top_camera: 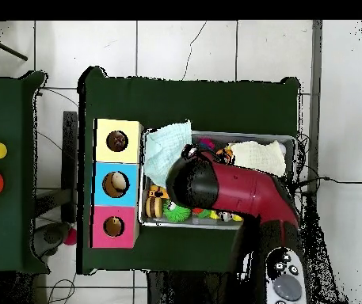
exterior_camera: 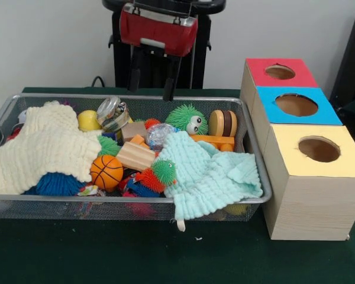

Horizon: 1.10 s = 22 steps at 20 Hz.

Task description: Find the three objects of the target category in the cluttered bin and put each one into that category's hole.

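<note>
Front view: gripper (exterior_camera: 154, 83) raised above the bin's (exterior_camera: 136, 200) far rim, fingers apart, empty.

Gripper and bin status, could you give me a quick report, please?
Gripper open, empty, above the bin's far rim. No fabric ball in sight. Cream cloth and mint cloth cover much of the clutter. Yellow box's hole unobstructed.

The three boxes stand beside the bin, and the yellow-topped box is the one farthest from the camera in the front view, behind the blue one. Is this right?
Not quite. In the front view the yellow-topped box is the nearest to the camera; the red-topped box is farthest, behind the blue-topped box. All three do stand beside the bin.
</note>
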Tool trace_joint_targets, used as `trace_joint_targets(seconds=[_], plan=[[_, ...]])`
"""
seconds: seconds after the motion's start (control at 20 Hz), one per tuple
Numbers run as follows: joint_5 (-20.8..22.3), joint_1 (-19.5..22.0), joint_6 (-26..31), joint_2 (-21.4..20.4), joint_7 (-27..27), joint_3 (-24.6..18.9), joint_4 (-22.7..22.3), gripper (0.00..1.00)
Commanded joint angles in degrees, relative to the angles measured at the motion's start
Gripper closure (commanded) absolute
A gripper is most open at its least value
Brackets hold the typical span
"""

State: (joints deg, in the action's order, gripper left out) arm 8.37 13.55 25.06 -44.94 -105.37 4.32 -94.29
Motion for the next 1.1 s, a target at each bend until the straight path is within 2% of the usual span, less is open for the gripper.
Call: trace_joint_targets(seconds=[0.05, 0.3, 0.5, 0.8, 1.1], plan=[[10.8, 4.0, -1.2, -0.4, 17.0, -13.0, -6.5, 0.0], [15.7, 8.5, -2.3, -0.8, 16.6, -17.8, -8.7, 0.0], [17.6, 13.0, -3.5, -0.8, 14.1, -21.4, -10.9, 0.0], [16.9, 21.0, -5.5, -0.8, 9.2, -26.9, -12.0, 0.0], [17.3, 27.5, -2.8, 0.1, 11.0, -31.7, -10.1, 0.0]])
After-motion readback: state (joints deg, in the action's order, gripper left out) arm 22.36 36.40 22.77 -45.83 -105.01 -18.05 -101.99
